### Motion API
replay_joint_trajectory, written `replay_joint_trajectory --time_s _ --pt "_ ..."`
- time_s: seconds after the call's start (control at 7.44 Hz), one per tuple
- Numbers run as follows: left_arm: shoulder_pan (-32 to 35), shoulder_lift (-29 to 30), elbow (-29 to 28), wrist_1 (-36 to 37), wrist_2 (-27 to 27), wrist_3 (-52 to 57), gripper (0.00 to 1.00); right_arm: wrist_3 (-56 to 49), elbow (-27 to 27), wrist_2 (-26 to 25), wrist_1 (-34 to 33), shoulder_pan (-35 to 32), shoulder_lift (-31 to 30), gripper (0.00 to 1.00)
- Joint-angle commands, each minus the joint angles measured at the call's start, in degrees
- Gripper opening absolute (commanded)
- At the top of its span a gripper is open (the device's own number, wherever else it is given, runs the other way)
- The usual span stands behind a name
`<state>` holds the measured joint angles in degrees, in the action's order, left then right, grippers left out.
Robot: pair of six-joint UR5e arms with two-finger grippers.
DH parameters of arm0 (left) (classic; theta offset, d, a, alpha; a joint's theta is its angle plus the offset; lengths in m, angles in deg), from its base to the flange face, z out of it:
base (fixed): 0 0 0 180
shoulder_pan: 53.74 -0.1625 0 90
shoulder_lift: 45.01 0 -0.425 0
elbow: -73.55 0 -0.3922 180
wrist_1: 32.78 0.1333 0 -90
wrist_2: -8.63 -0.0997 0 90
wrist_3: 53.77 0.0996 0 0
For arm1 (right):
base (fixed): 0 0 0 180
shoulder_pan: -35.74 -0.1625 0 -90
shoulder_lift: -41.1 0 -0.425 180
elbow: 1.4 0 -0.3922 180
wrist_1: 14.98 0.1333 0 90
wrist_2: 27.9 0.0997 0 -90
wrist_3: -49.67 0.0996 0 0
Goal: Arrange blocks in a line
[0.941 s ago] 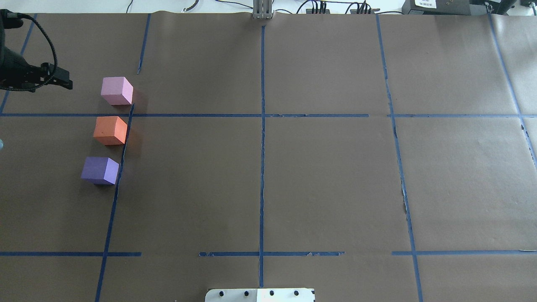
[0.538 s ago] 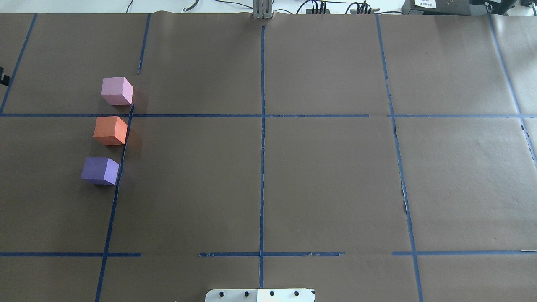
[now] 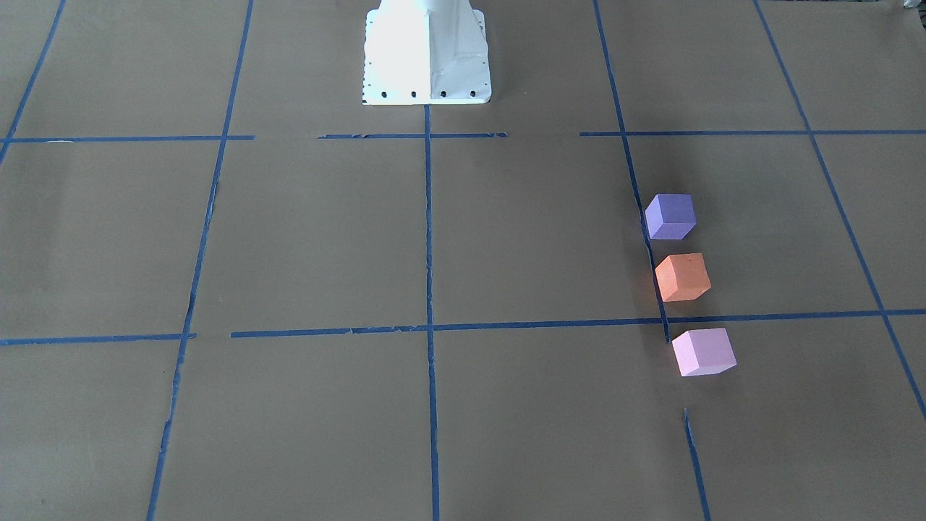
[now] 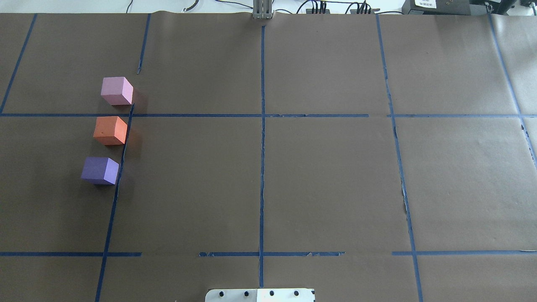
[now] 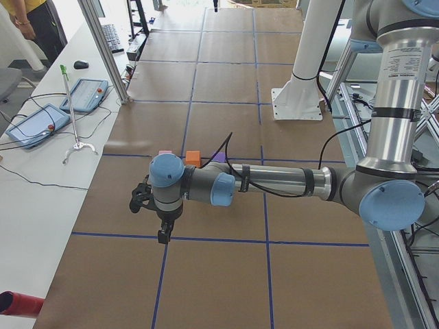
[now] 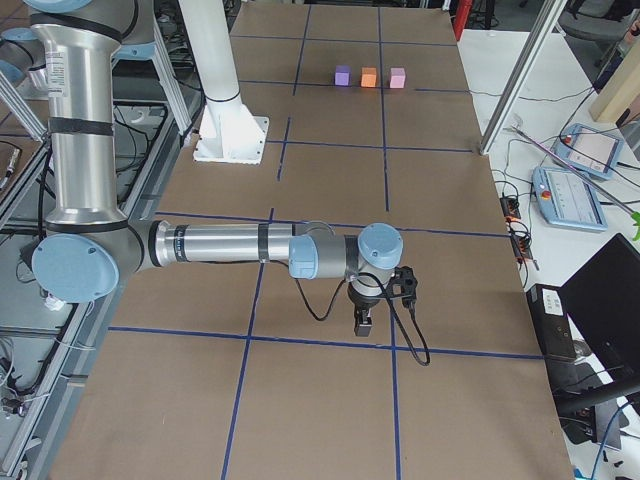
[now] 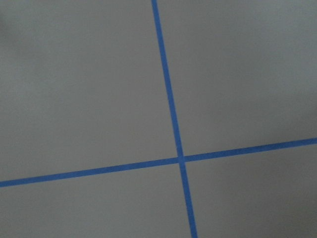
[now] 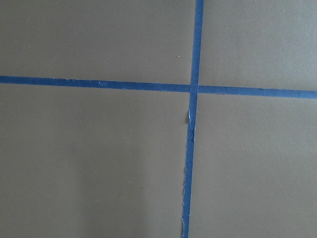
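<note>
Three blocks stand in a straight line along a blue tape line on the robot's left side: the pink block (image 4: 116, 90) farthest, the orange block (image 4: 110, 130) in the middle, the purple block (image 4: 100, 170) nearest the robot. They also show in the front-facing view: purple (image 3: 670, 215), orange (image 3: 682, 276), pink (image 3: 703, 352). My left gripper (image 5: 163, 236) hangs over the table's left end, well clear of the blocks. My right gripper (image 6: 363, 325) hangs over the table's right end. Both show only in side views, so I cannot tell whether they are open or shut.
Brown paper with a blue tape grid (image 4: 262, 126) covers the table. The robot's white base (image 3: 427, 51) stands at the near middle edge. A metal post (image 4: 262, 10) and cables sit at the far edge. Tablets (image 5: 34, 125) lie on the side bench.
My left arm's gripper has withdrawn leftward out of the overhead view. The three blocks have not moved.
</note>
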<state>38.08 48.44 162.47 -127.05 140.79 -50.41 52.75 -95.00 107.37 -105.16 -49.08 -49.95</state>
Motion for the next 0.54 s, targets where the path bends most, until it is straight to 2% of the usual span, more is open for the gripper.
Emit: replay_joint_trajectory --time_s 0.0,0.4 --pt "0.64 -0.02 0.29 7.05 1.25 1.38 0.99 0.00 0.00 0.00 0.00 0.00 0.00 1.00" --pt "0.55 -0.63 -0.06 7.34 1.87 3.06 1.00 0.00 0.00 0.00 0.00 0.00 0.00 1.00"
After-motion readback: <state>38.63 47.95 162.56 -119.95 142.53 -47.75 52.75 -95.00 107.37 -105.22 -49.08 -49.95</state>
